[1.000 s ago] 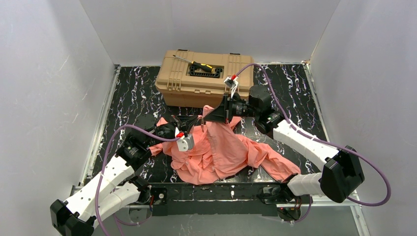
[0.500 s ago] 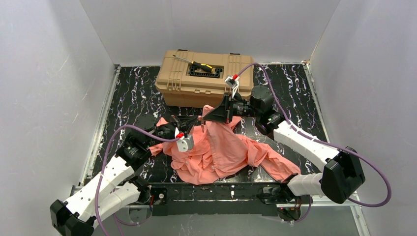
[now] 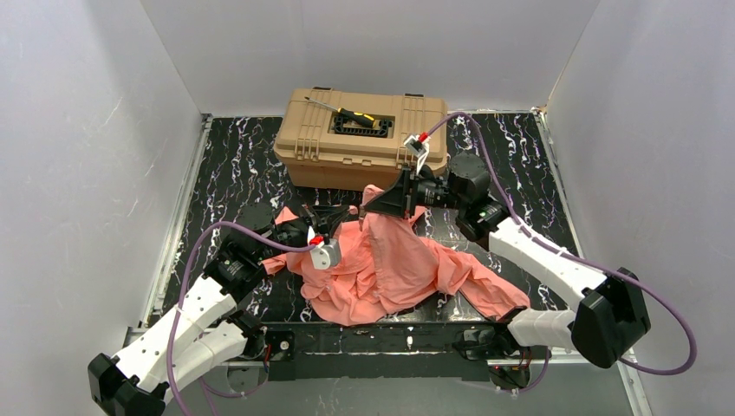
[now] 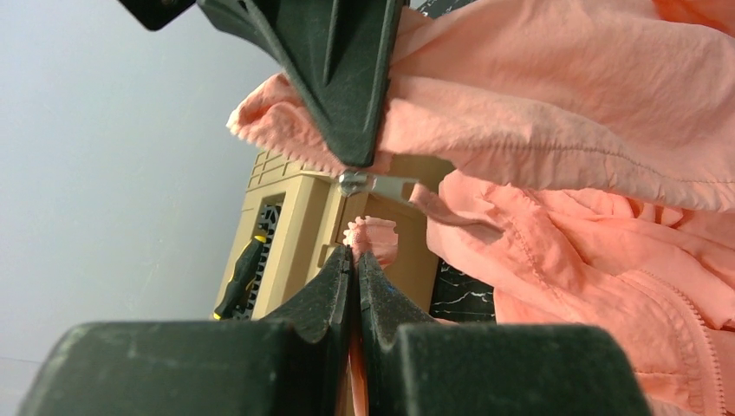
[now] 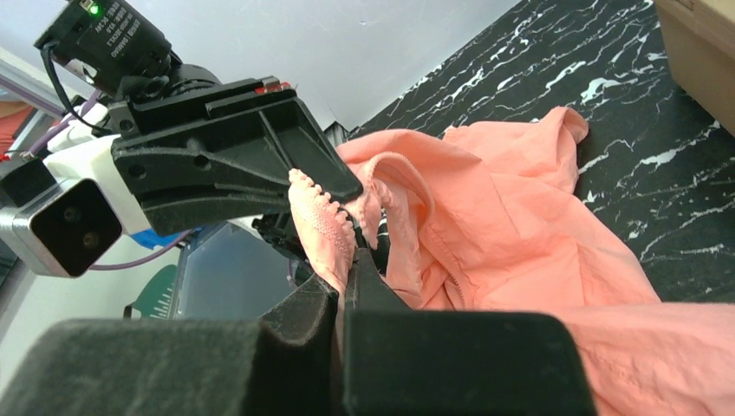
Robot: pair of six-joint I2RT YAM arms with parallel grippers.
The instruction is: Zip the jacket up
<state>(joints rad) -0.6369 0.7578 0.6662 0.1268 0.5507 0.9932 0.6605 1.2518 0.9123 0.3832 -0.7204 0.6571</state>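
Note:
The salmon-pink jacket (image 3: 386,269) lies crumpled at the table's near middle, with one part raised between my grippers. My left gripper (image 3: 345,211) is shut on a scalloped edge of it, seen at its tips in the left wrist view (image 4: 355,253). My right gripper (image 3: 373,201) is shut on another edge, seen in the right wrist view (image 5: 351,260). In the left wrist view the right gripper's fingers (image 4: 347,78) pinch fabric just above a silver zipper pull (image 4: 379,184), which hangs free between the two grippers. The jacket's zipper track (image 5: 451,277) shows unjoined.
A tan toolbox (image 3: 360,139) stands just behind the grippers, with a black and yellow screwdriver (image 3: 357,115) on its lid. White walls close in the left, back and right of the black marbled table (image 3: 234,173).
My right gripper has moved only very slightly to the right. The left gripper has hardly moved.

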